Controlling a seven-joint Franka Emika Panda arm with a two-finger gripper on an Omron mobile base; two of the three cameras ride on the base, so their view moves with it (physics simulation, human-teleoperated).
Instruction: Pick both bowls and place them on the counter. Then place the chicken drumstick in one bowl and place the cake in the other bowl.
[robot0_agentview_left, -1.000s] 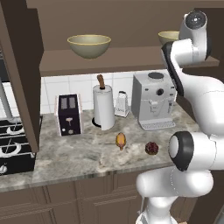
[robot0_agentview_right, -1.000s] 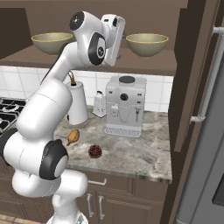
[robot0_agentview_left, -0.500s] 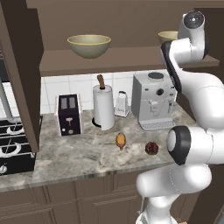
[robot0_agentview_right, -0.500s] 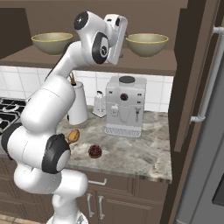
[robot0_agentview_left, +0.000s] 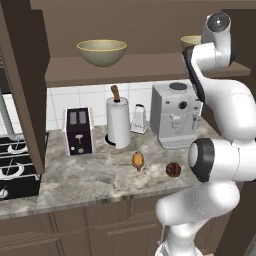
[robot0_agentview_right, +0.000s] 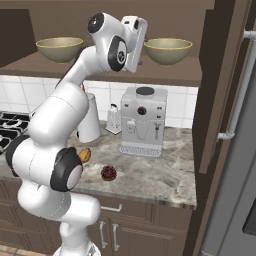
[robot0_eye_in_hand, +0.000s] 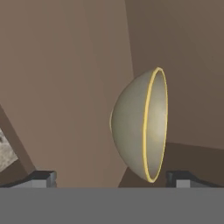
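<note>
1. Pincer: jaws wide apart and gripping nothing; the two dark fingertips stand at the bottom corners of the hand view. In the right base view the hand is raised to shelf height, just left of the right bowl.
2. Right bowl: seen edge-on in the hand view, ahead of the pincer and between its tips, nearer the right one, not touching either. It stands upright on the shelf at; in the left base view it is partly hidden behind the arm.
3. Left bowl: upright on the same shelf, well apart from the pincer.
4. Drumstick: lies on the worktop, in front of the paper-towel roll, far below the pincer.
5. Cake: on the worktop near the drumstick, in front of the coffee machine.
6. Toaster: on the worktop, left of the roll.
</note>
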